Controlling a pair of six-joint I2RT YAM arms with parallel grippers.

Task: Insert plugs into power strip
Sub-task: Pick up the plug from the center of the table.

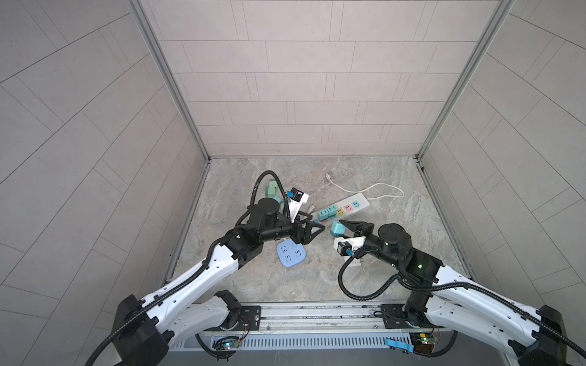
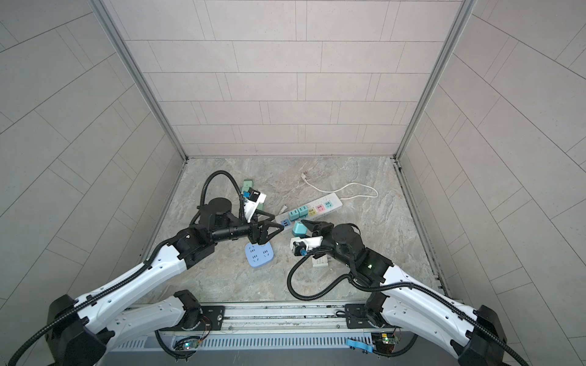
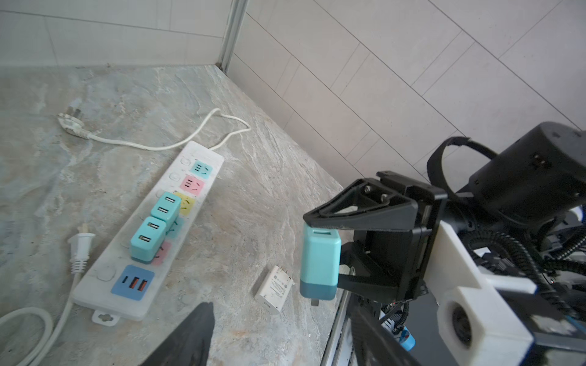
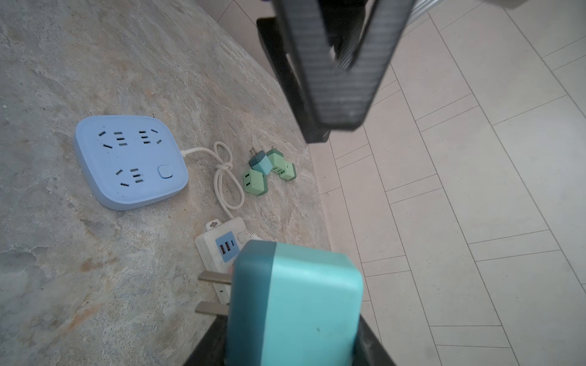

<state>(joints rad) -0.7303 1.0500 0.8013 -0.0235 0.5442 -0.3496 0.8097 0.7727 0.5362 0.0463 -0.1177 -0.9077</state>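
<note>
Beside the USB end of the white power strip [image 3: 101, 285], a teal plug [image 3: 320, 263] is held clear of the marble table [image 1: 317, 285] by the right gripper [image 1: 340, 229]. Its fingers are closed on two opposite sides of the plug. Two metal prongs can be seen sticking out of the plug's darker end, free of any socket.

The left gripper [image 2: 278, 221] is placed just across from it, near the same end of the strip. Its fingers are spread wide, with nothing between them.

On the strip itself, two seated plugs [image 3: 148, 237] are found side by side in the middle sockets. The yellow, pink and teal sockets toward the cord end are left uncovered in both top views.

A white charger block [image 3: 274, 288] is seen lying flat on the table close to the held plug (in the top views it is largely hidden under the right arm). A small heap of loose plugs [image 4: 269, 171], mint and teal, is gathered just beyond the left arm's wrist. A blue square socket block [image 4: 130, 161] is laid flat below the left gripper, its white cord tied in a loose knot beside it.
</note>
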